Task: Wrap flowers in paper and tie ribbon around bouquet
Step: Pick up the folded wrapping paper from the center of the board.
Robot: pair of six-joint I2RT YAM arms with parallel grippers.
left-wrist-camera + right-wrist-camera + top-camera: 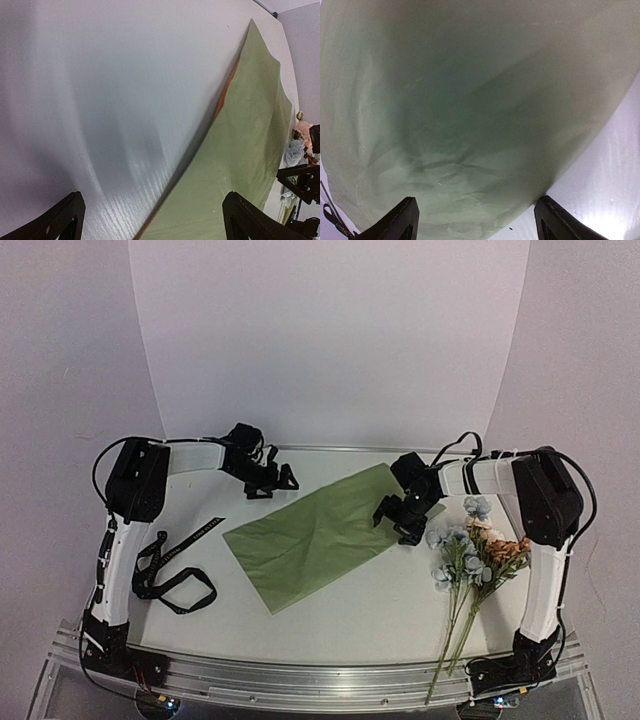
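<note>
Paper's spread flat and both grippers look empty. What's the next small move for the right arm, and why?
Probably swing the right gripper off the paper toward the stems of the flowers. The paper already lies flat, the flowers lie beside it on the table, not on it, and the open right gripper is the nearer one.

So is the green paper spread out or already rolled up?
Spread out. The paper lies as one open sheet on the table, flowers lying apart beside it.

No text could be read anywhere. The black ribbon, at about eight o'clock on the desk, bore light printed lettering too small to make out.
</note>
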